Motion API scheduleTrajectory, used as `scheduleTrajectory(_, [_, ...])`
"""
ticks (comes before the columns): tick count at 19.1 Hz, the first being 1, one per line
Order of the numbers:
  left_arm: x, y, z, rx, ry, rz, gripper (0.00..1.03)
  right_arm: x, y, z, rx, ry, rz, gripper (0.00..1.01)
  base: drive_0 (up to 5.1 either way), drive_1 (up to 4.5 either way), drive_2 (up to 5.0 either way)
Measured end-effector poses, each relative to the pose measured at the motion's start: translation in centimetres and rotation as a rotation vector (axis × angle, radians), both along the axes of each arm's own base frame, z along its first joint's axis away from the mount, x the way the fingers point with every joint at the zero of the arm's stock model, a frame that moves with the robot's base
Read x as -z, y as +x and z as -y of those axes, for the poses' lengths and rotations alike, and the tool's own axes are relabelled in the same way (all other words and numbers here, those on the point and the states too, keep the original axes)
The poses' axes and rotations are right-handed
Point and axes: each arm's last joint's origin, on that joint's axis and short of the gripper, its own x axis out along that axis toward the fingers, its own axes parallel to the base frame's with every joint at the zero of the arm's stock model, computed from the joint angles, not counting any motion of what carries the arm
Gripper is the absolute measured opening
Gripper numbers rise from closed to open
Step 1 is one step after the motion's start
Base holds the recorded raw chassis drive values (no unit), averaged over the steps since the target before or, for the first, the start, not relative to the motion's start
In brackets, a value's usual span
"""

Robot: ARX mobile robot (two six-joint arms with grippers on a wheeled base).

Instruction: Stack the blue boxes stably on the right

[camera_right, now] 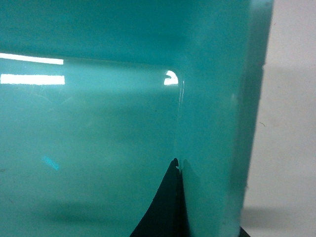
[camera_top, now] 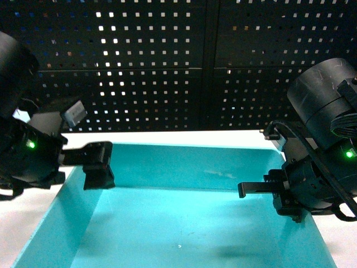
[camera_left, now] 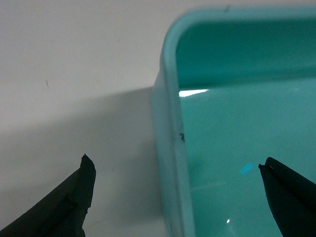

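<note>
My left arm enters from the left edge of the head view, wrist level, a green lamp lit on its housing, and my left gripper (camera_top: pixel 99 164) points toward the centre with its jaws spread wide; the left wrist view shows one dark fingertip (camera_left: pixel 81 197) at the lower left and the other at the lower right, well apart. My right arm enters from the right edge, its large dark joint raised above the wrist and a green lamp lit there, and my right gripper (camera_top: pixel 254 188) reaches leftward. In the right wrist view only one dark fingertip (camera_right: pixel 168 207) shows at the bottom, so I cannot tell how its jaws stand.
</note>
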Motion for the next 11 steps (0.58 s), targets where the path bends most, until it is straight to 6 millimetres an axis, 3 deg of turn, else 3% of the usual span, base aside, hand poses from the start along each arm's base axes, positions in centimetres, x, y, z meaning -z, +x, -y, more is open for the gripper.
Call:
scheduleTrajectory(3, [0.3, -0.4, 1.5, 0.045, 0.084, 0.053, 0.95, 0.0, 0.0, 0.0, 0.0, 0.0, 0.0, 0.02, 0.0, 0.0, 0.0])
scheduleTrajectory(11, [1.2, -2.1, 1.3, 0.042, 0.123, 0.02, 0.26, 0.0, 0.0, 0.0, 0.0, 0.0, 0.0, 0.02, 0.0, 0.0, 0.0])
